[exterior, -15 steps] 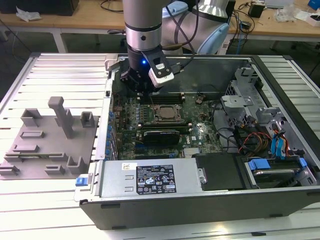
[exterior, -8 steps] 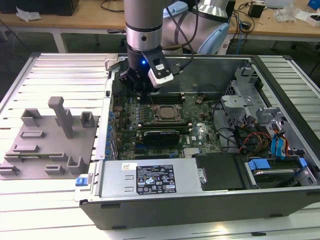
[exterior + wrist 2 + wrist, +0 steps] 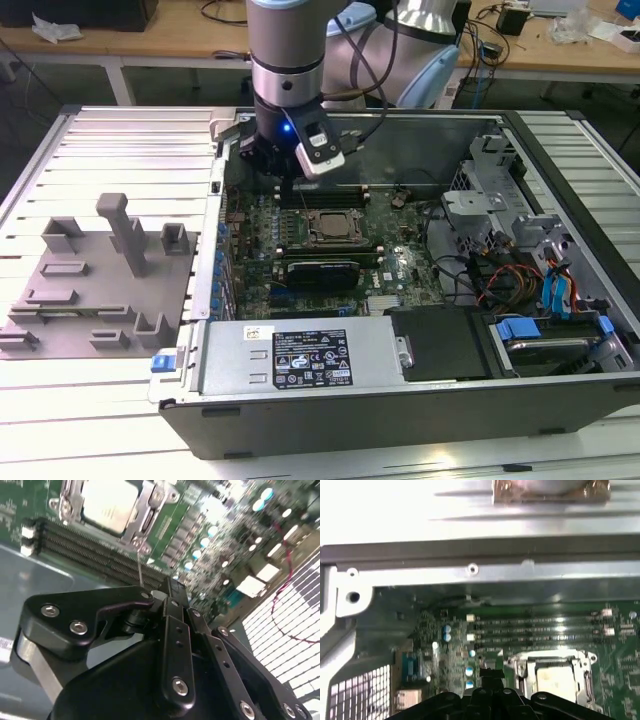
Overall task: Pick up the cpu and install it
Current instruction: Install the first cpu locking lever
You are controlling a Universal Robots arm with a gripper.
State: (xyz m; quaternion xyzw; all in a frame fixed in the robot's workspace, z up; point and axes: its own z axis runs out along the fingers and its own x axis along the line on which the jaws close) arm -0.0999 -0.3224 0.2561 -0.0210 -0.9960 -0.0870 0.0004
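Gripper [image 3: 172,587] fingertips hidden; cpu [image 3: 107,502] in socket, partly cropped.

Exterior view: bright, even overhead light. The ribbed counter [image 3: 110,140] glares white along its near edge, slats washed out. The computer case [image 3: 420,290] interior is dimmer; shadow sits under the arm [image 3: 288,80]. A small blue lamp glows on the wrist. Focus is fair across the frame.

Second wrist view: the black claw [image 3: 172,592] linkage close up is reasonably sharp, with soft highlights on its screws. The motherboard [image 3: 210,525] behind is blurred, capacitors blown out to white spots.

First wrist view: soft overall. The ribbed counter [image 3: 470,530] is overexposed, nearly white. The board below is dim and hazy; the cpu [image 3: 555,677] shows a pale sheen.
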